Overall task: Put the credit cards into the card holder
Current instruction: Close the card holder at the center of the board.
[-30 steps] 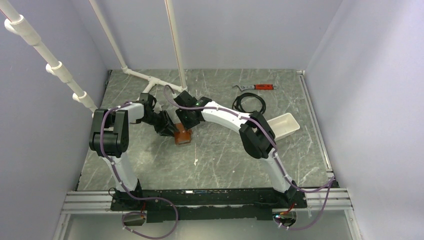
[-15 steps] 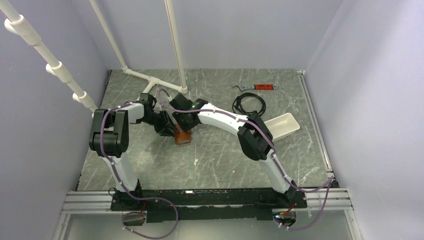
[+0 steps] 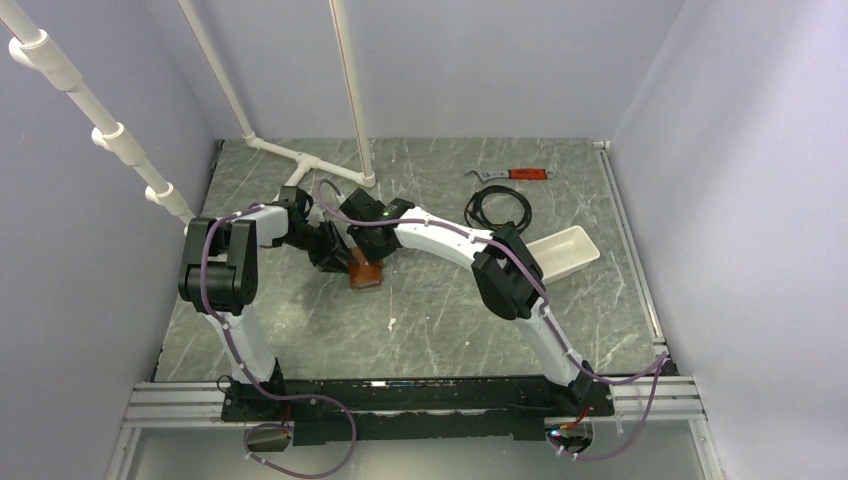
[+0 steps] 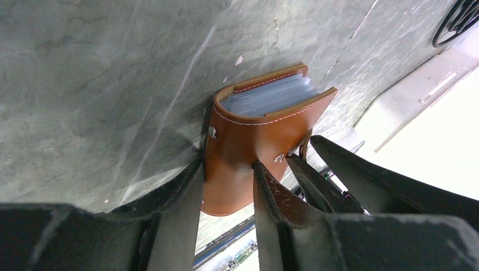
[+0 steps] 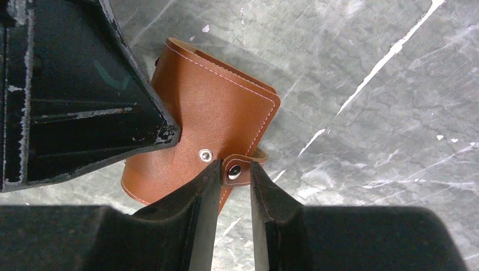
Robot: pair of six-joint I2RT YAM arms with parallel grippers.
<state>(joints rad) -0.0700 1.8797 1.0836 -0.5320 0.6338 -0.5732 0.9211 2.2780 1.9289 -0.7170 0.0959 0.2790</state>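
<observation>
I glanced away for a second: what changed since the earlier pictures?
The right arm swung slightly left, bringing the right gripper around the closing tab of the card holder. The left gripper kept holding the card holder in place. The white tray, cable and wrench stayed put.

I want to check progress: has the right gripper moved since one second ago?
Yes. In the top view the right gripper has shifted a little to the left, away from the white tray.
</observation>
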